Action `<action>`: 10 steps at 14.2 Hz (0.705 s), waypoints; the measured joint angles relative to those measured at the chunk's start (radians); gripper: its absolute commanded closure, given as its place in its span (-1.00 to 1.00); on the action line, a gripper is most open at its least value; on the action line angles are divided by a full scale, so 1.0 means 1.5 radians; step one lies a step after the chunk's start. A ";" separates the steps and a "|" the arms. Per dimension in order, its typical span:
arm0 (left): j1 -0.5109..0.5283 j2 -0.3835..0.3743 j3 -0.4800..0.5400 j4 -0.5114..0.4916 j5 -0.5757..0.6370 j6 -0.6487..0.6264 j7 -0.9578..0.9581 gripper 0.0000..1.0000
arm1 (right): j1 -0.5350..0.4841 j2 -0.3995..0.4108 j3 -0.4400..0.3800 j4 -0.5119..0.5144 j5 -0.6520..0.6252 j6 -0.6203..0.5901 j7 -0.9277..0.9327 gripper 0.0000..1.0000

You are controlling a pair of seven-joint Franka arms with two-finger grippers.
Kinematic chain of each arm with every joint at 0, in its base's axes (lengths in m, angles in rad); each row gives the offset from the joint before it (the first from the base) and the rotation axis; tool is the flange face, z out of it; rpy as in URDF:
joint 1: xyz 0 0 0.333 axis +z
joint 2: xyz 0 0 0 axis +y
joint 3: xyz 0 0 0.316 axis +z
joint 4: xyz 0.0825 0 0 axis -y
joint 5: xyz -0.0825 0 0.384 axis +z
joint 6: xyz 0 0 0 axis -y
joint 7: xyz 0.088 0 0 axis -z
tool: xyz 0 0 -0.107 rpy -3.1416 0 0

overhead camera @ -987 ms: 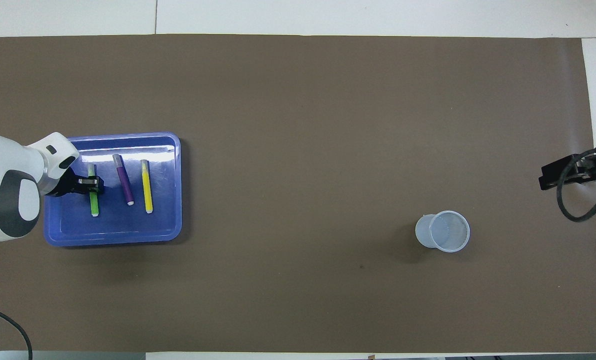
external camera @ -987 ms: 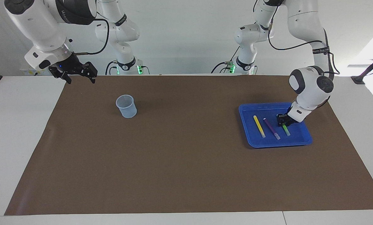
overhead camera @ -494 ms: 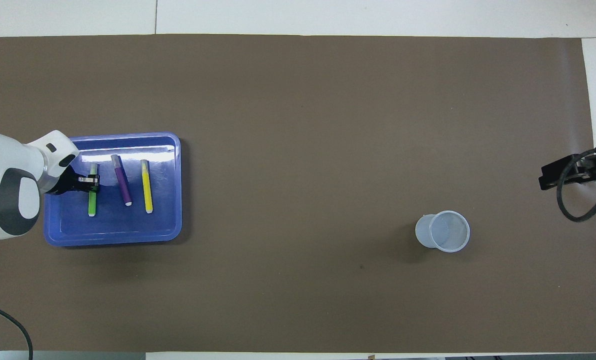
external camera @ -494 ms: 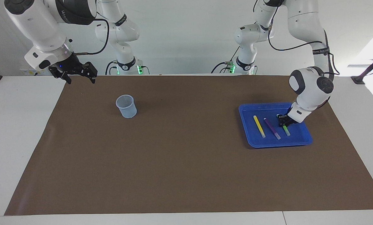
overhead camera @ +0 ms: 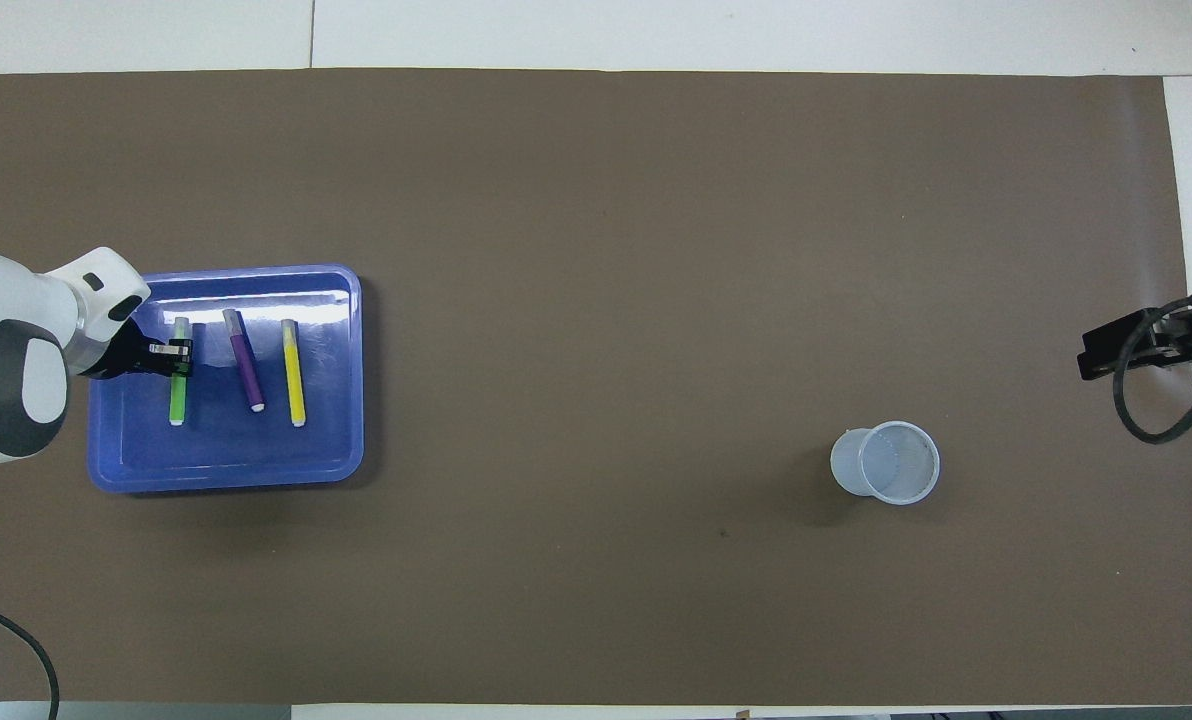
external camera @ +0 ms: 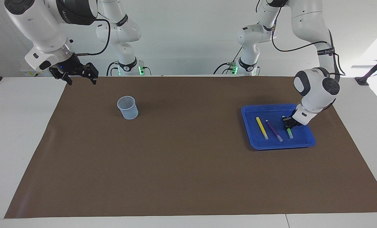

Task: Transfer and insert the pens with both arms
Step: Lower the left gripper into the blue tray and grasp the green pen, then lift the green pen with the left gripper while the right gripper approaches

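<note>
Three pens are in the blue tray (external camera: pixel 277 145) at the left arm's end of the table. The yellow pen (external camera: pixel 262 127) and the purple pen (external camera: pixel 274 129) lie flat side by side. My left gripper (external camera: pixel 286 122) is down in the tray, shut on the green pen (external camera: pixel 290 133) near its middle. The overhead view shows the same left gripper (overhead camera: pixel 181 355), green pen (overhead camera: pixel 177 400), purple pen (overhead camera: pixel 246 370) and yellow pen (overhead camera: pixel 294 372). My right gripper (external camera: pixel 82 80) is open and empty, waiting above the mat's edge at the right arm's end.
A clear plastic cup (external camera: pixel 127 107) stands upright on the brown mat (external camera: pixel 182 164) toward the right arm's end; it also shows in the overhead view (overhead camera: pixel 886 462). The tray's rim (overhead camera: pixel 226 478) has raised walls around the pens.
The left gripper has closed on the green pen. The right arm has not moved.
</note>
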 measured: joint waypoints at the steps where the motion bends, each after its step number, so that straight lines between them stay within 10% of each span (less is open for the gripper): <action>1: 0.000 0.000 0.000 0.018 0.000 -0.028 0.000 1.00 | 0.000 0.000 0.000 0.000 0.000 0.000 0.000 -1.00; 10: -0.001 -0.002 -0.074 0.213 -0.066 -0.322 -0.247 1.00 | -0.007 -0.007 -0.003 0.000 0.001 0.000 -0.017 -1.00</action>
